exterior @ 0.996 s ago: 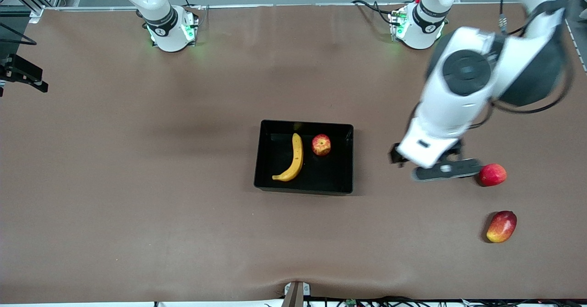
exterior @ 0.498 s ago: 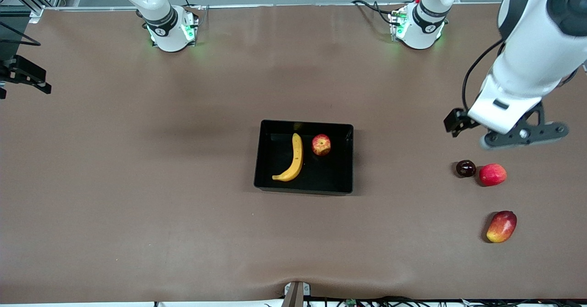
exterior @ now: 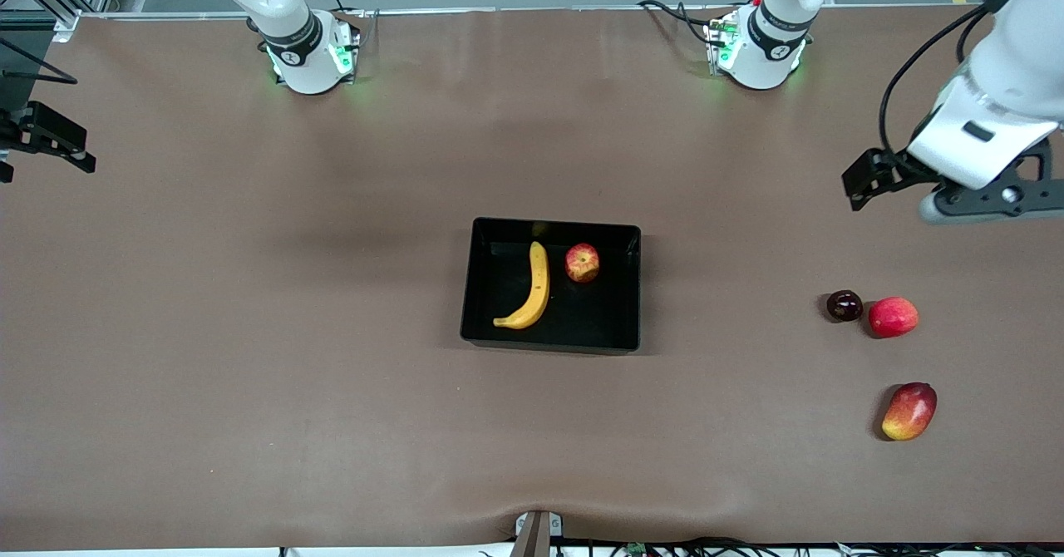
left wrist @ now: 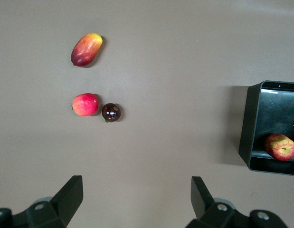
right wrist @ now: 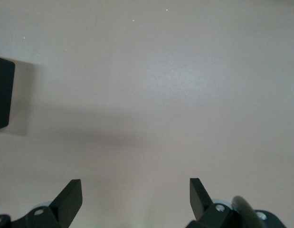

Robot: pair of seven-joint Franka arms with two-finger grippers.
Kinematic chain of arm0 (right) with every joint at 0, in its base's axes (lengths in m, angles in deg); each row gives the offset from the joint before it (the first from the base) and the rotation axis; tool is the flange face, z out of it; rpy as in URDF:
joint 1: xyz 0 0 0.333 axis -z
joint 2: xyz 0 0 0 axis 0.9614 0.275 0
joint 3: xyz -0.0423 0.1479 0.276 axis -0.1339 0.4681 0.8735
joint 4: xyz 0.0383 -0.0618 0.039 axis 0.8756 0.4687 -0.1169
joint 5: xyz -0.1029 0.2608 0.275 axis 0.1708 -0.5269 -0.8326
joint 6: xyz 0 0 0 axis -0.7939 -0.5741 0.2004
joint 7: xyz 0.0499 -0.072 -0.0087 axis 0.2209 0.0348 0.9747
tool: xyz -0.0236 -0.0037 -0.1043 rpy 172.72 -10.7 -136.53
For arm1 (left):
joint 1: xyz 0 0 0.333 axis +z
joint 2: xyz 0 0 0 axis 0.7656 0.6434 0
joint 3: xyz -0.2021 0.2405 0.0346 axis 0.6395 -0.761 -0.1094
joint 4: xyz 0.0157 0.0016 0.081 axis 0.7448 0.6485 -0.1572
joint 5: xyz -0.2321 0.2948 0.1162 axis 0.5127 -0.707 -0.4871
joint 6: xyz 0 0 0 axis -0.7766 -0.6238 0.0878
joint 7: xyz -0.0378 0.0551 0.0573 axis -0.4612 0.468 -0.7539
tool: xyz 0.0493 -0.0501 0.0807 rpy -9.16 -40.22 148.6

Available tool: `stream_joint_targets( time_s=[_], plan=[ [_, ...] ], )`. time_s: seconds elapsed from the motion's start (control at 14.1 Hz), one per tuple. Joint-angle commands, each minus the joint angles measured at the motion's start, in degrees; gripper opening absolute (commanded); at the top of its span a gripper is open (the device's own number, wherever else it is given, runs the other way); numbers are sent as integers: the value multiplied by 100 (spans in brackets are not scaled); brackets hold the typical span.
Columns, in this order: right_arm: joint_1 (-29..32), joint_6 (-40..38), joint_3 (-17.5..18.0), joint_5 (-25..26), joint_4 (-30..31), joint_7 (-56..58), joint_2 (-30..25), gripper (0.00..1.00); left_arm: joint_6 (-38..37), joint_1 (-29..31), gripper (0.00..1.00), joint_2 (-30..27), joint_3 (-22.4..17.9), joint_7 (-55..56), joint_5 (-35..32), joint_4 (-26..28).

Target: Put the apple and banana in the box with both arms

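Since half a second ago, the left gripper [exterior: 981, 199] has risen and swung toward the left arm's end of the table, and it now hangs over bare tabletop. Its two fingers [left wrist: 68, 195] stand wide apart and hold nothing. The brown table [exterior: 249, 332] is covered in a matte sheet. A grey wall strip runs along its edge by the robot bases.

Near the middle of the table sits the black box [exterior: 550, 342], a shallow tray with a glossy floor. The banana [exterior: 532, 289] lies in it, curved, with the apple [exterior: 583, 262] just beside it toward the left arm's end (both are fully inside the walls).

Toward the left arm's end, three other fruits rest on the table: a dark plum [exterior: 844, 305] touching or almost touching a plain red fruit [exterior: 893, 317], and a red-yellow mango [exterior: 908, 411] nearer the front camera.

The right gripper [right wrist: 135, 199] waits over bare tabletop at the right arm's end, fingers spread and empty.
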Motion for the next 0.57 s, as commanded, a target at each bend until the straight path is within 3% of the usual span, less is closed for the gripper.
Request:
stream_joint_targets(
  time_s=[0.0, 0.07, 0.5],
  plan=[
    [2, 6, 7, 9, -46, -30, -20, 100, 238, -14, 100, -542, -92, -82, 138, 628],
    [-7, 6, 7, 9, -46, -30, -20, 100, 229, -75, 100, -534, -241, -74, 190, 593],
    [2, 6, 7, 9, -46, -30, -20, 100, 273, 21, 100, -384, -207, -82, 392, 496]
  ],
)
